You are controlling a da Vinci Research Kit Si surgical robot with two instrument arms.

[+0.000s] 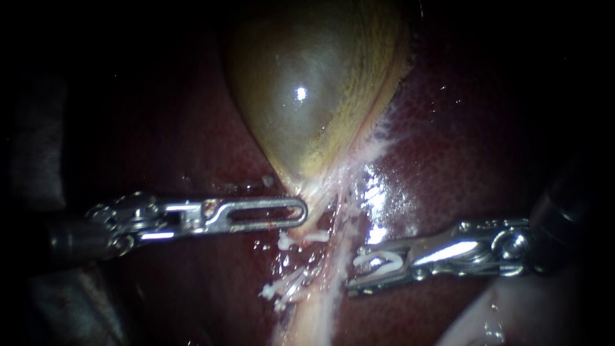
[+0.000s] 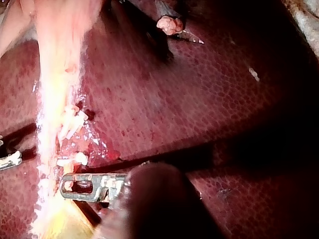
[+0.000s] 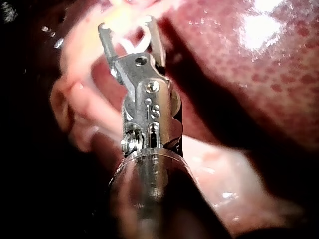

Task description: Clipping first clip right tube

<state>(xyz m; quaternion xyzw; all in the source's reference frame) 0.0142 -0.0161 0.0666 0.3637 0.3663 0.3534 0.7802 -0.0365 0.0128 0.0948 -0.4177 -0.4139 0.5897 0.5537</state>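
The greenish gallbladder (image 1: 314, 96) narrows to pale tubes running down over the liver (image 1: 448, 128). White clips (image 1: 301, 238) (image 1: 282, 289) sit on the left tube. The right tube (image 1: 339, 224) is a pale strand beside them. My right instrument (image 1: 352, 270) comes in from the right, its jaws standing apart around a white clip (image 1: 378, 261), tips just right of that tube. In the right wrist view the clip (image 3: 130, 47) lies between the spread jaws of the same instrument (image 3: 127, 25). My left instrument (image 1: 301, 211) (image 2: 75, 186) has slotted jaws lying together, tip against the gallbladder's neck.
Dark red liver (image 2: 199, 99) (image 3: 249, 74) fills the ground all round. The left wrist view shows a small pale tissue lump (image 2: 169, 24) far ahead of the instrument. A pale fold (image 1: 480, 320) lies under my right instrument's shaft.
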